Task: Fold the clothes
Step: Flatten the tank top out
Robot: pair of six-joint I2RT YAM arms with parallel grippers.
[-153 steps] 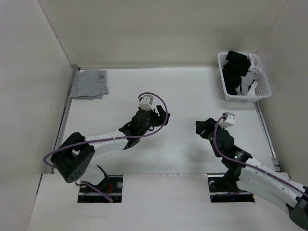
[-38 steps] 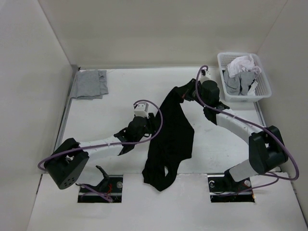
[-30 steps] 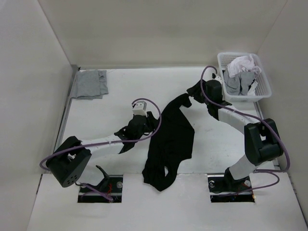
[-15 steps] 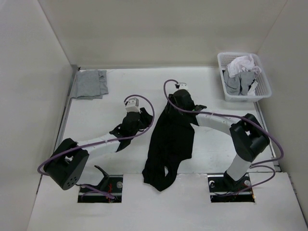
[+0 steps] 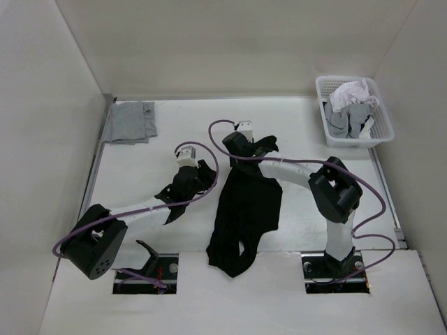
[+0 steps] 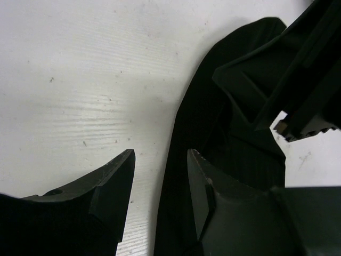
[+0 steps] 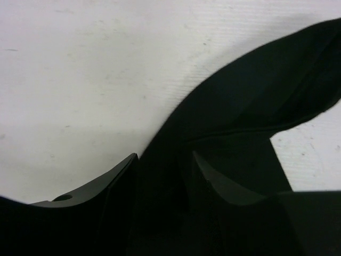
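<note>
A folded grey garment [image 5: 129, 122] lies at the far left corner of the tabletop [image 5: 174, 118], well apart from the work. The left fingers [image 6: 106, 186] stand apart and hold nothing; bare tabletop shows in their gap, and one of them overlies the left border of the black tank top [image 5: 248, 202]. The top lies as a long rumpled strip down the middle of the tabletop, with a looped opening (a strap or armhole, I'd guess) at the near end by the arm bases. The right fingers [image 7: 106, 186] are apart too, over the far end, with dark cloth filling the gap and no fold visibly pinched. At the far right a basket [image 5: 353, 142] holds white and grey clothes [image 5: 353, 105].

The top looks light and limp. It should sag from any single hold, bunch easily and slide on the smooth tabletop, and it is in no way fragile. The seamed edges are the best holds, a strap or hem corner for each arm, so that it spreads flat first.

Only the overhead view gives the whole outline, but there black fingers blur into black cloth. The left wrist view shows the cloth's border sharp against white, and the other arm's fingers close by. The right wrist view shows a raised seam running across the fabric.
</note>
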